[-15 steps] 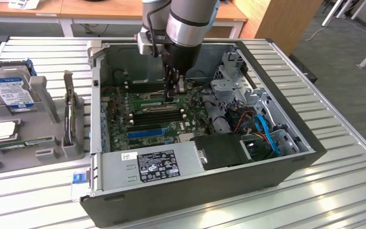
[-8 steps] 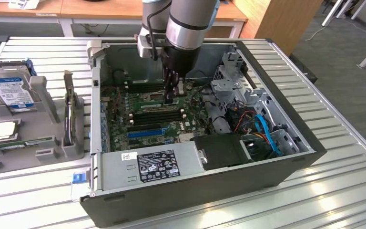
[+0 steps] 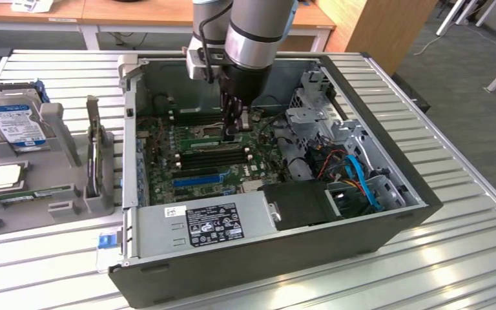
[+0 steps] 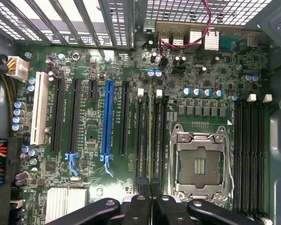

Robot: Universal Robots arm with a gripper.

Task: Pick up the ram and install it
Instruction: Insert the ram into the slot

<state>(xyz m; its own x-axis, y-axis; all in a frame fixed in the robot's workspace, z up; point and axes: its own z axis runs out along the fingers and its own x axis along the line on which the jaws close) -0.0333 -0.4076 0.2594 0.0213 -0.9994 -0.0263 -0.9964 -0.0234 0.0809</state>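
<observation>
Your gripper [image 4: 152, 202], jaws drawn narrow, pinches the ram [image 4: 151, 140] edge-on directly beneath it. The green stick runs along the black memory slots [image 4: 140, 140], beside the open processor socket [image 4: 199, 161] on the motherboard [image 4: 91, 140] inside the computer case [image 3: 230, 278].

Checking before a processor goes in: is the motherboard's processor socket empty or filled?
Empty: the processor socket shows bare contacts in the middle of its metal frame.

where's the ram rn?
The ram is inside the PC case, held edge-on in the gripper, lined up with the black memory slots beside the empty CPU socket.
</observation>
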